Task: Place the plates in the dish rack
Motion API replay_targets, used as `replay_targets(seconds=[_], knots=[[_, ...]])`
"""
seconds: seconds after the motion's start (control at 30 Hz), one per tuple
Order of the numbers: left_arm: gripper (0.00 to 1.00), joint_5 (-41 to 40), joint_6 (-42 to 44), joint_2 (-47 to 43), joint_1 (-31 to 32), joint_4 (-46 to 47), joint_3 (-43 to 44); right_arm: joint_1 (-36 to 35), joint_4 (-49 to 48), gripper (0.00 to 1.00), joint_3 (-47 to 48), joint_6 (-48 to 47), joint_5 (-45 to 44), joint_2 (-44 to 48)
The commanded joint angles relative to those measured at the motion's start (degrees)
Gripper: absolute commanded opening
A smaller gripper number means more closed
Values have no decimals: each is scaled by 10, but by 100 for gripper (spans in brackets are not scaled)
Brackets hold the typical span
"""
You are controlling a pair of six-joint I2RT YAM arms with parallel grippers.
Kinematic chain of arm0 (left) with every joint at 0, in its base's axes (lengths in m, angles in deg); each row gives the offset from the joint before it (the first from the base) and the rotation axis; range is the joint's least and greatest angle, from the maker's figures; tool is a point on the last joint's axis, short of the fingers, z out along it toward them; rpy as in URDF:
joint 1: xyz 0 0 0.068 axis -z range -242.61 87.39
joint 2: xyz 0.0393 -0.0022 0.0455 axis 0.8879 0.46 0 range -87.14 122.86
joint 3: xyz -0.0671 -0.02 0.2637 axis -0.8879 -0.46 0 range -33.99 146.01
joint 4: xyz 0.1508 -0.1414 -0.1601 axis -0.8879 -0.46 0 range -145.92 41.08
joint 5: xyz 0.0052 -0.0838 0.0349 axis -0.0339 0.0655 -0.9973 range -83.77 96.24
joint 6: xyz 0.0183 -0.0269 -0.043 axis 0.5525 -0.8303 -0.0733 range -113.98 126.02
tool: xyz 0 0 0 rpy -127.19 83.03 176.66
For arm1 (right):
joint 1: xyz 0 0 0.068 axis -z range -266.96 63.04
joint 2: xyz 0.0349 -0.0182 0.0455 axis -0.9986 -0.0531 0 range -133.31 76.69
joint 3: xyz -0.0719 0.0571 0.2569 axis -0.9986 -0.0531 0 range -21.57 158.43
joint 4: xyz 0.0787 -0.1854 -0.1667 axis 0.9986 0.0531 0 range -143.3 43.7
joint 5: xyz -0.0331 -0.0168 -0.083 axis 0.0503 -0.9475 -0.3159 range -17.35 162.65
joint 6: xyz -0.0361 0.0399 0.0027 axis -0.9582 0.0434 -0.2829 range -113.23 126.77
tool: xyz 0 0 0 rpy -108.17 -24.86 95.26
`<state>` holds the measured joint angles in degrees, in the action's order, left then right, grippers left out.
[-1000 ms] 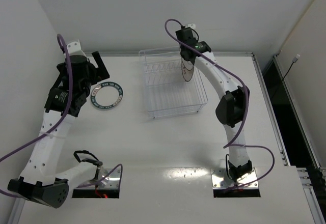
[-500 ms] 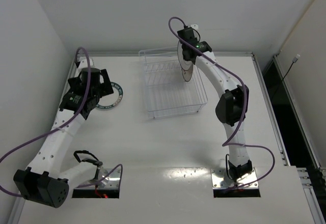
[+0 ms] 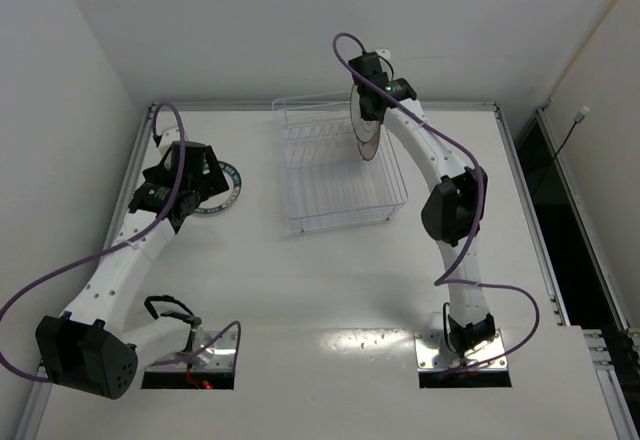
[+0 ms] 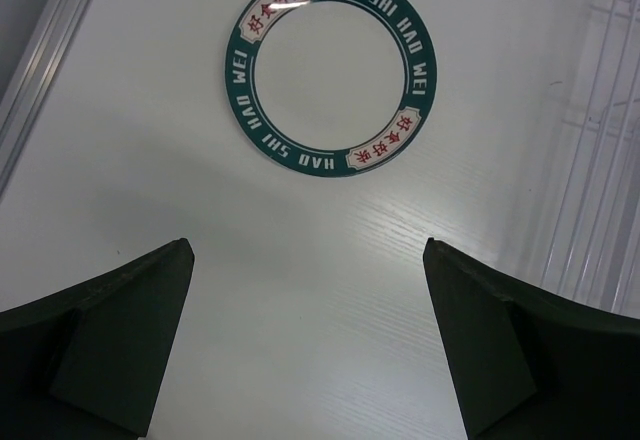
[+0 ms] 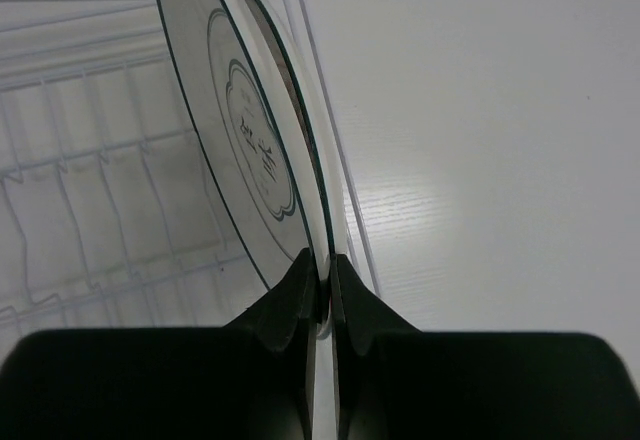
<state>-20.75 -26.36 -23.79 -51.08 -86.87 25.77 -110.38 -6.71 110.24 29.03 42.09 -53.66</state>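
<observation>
The left gripper (image 4: 306,260) hangs over the white table (image 3: 330,290) with its two fingers (image 4: 110,335) spread wide and nothing between them. At 12 o'clock from it in the left wrist view, the teal-rimmed plate (image 4: 332,70) lies flat on the table, lettered "HAO SHI HAO WEI" around its rim, and no finger touches it. The overhead view shows this plate at 9 o'clock from the dish rack (image 3: 345,218), a little apart from its left wall.

The rack is a clear wire basket standing past the middle of the table. Over its 1 o'clock corner, the right gripper (image 5: 320,265) is pinched tight on the upper rim of the white plate with the grey centre motif (image 5: 245,130). That plate stands on edge, roughly upright. It is just inside the rack's right wall and above the row of slots at the far end. I cannot tell whether its edge has reached a slot.
</observation>
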Motion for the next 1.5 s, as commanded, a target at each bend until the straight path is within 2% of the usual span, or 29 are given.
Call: replay_targets(seconds=[0.0, 0.13, 0.33, 0.43, 0.47, 0.5, 0.53, 0.73, 0.87, 1.0, 1.03, 1.07, 1.13, 1.17, 1.33, 1.47], knots=[[99, 4, -15, 1, -5, 21, 18, -13, 67, 0, -29, 23, 46, -74], [99, 4, -3, 1, -5, 10, 29, -18, 62, 0, -29, 6, 10, -69], [99, 14, 21, 1, -5, 10, 29, -37, 43, 0, -4, 1, 7, -90], [99, 14, 33, -4, -5, 15, 24, -37, 33, 10, -10, -6, 44, -98], [99, 14, 33, -9, -5, 15, 24, -37, 32, 20, -18, -6, 51, -98], [99, 14, 33, -9, -5, 20, 18, -37, 32, 26, -18, -6, 58, -98], [99, 14, 33, -15, -5, 20, 11, -37, 27, 29, -26, -6, 64, -89], [99, 19, 20, -20, -5, 25, -20, -37, 35, 29, -25, -6, 78, -55], [99, 1, -15, -11, -10, 37, -34, -37, 61, 43, 17, -11, 102, -3], [99, 46, -53, 12, -47, 89, -67, -31, 39, 52, 6, -6, 191, 108], [99, 71, -72, 17, -74, 118, -83, -31, 16, 56, -20, -6, 237, 156], [99, 84, -83, 17, -88, 131, -91, -31, 4, 58, -35, -6, 261, 156], [99, 118, -112, 33, -140, 173, -120, -25, -20, 62, -76, -6, 336, 215], [99, 159, -123, 33, -157, 190, -133, -25, -40, 64, -89, -6, 382, 231], [99, 279, -210, 77, -249, 347, -215, -6, -33, 64, -115, -13, 473, 272], [99, 303, -293, 121, -272, 456, -273, 6, -22, 64, -158, -19, 488, 310]])
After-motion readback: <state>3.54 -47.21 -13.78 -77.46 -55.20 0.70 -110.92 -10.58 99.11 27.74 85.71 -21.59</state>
